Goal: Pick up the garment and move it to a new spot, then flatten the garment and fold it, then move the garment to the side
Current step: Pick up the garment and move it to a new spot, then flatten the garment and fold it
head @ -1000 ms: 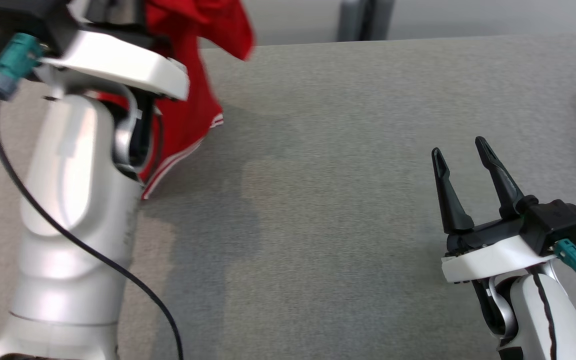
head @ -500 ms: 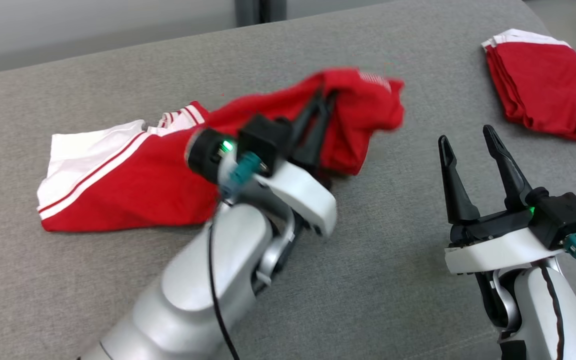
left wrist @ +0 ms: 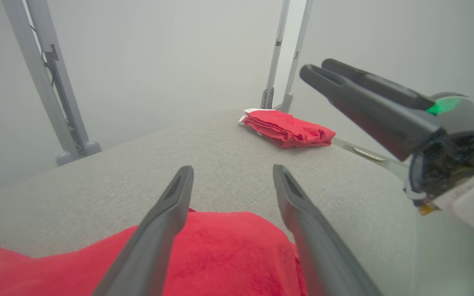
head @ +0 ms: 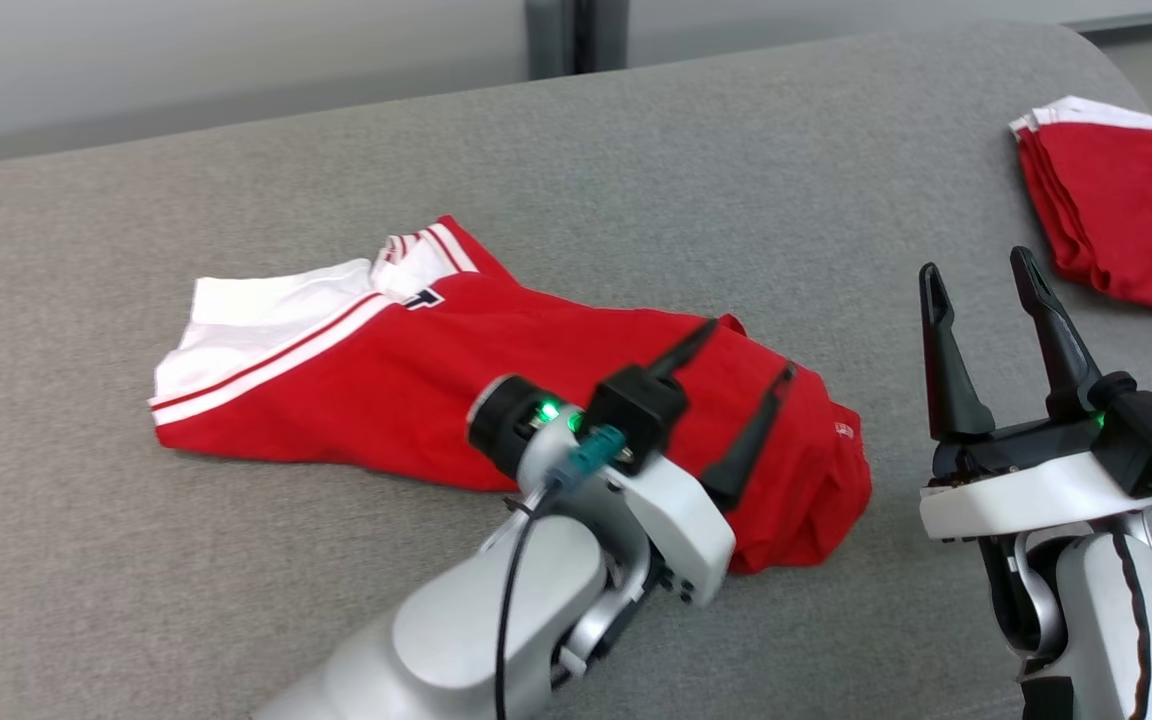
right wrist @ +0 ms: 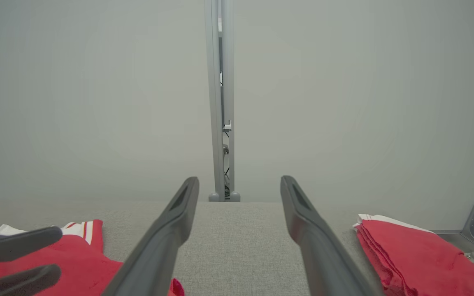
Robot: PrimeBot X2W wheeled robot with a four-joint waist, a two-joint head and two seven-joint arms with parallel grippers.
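The red garment (head: 386, 390), with a white sleeve and striped trim, lies loosely spread on the grey table (head: 636, 180), its right end bunched. My left gripper (head: 748, 352) hovers open just above that bunched end, nothing between its fingers. In the left wrist view the left gripper (left wrist: 233, 170) is spread over the red cloth (left wrist: 220, 246). My right gripper (head: 974, 263) stands open to the right of the garment, apart from it and empty. The right wrist view shows the right gripper (right wrist: 240, 181) open, with the garment (right wrist: 76, 255) at the lower left.
A folded stack of red garments (head: 1116, 220) lies at the table's far right corner, also in the left wrist view as the stack (left wrist: 288, 129) and in the right wrist view as the stack (right wrist: 418, 255). Grey frame posts (right wrist: 220, 102) stand behind the table.
The left gripper carried the garment rightward and down, then opened and let it go; it now lies on the table. The head camera shifted. The right gripper stayed open.
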